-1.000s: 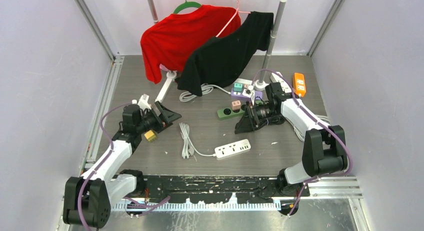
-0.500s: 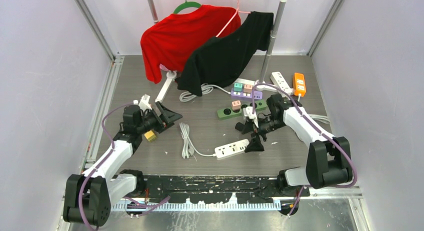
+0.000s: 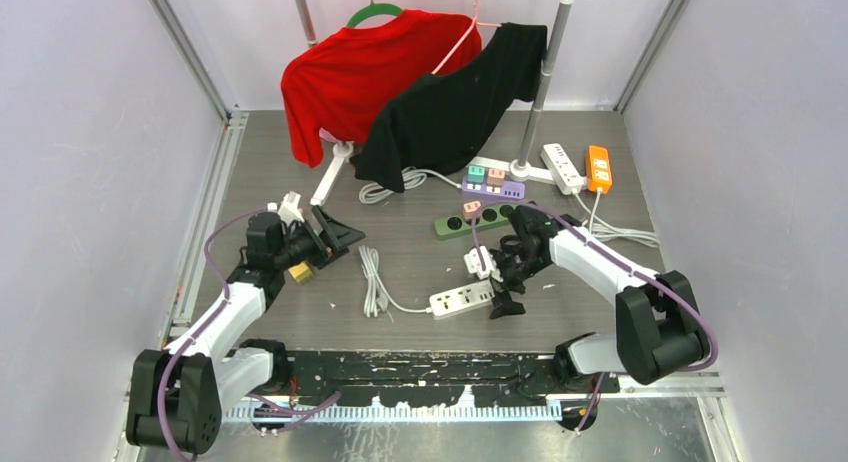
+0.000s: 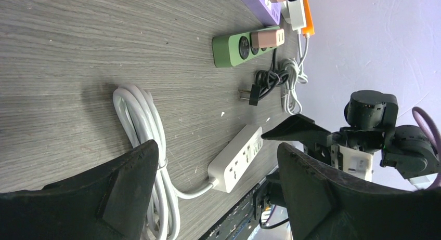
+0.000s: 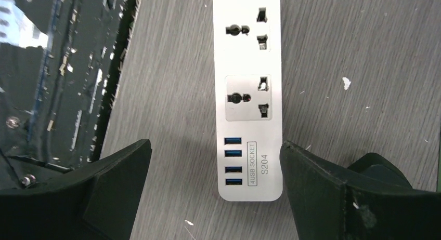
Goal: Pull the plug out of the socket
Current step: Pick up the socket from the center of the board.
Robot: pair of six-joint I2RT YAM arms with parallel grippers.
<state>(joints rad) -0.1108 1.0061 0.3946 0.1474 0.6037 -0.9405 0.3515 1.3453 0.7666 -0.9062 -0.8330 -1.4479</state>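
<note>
**A:** Entry, arm bodies. Colours?
**B:** Left arm (image 3: 228,317) and right arm (image 3: 592,262) match: white shells between chunky black joint blocks.
**A:** Cabling?
**B:** A purple cable (image 3: 207,247) loops outside each arm's shell.
**A:** Hands?
**B:** Left hand (image 4: 217,149) and right hand (image 5: 216,162) each have two broad, matte-black, wedge-shaped fingers (image 5: 322,198). A white block (image 4: 356,158) sits behind the right hand's fingers.
</note>
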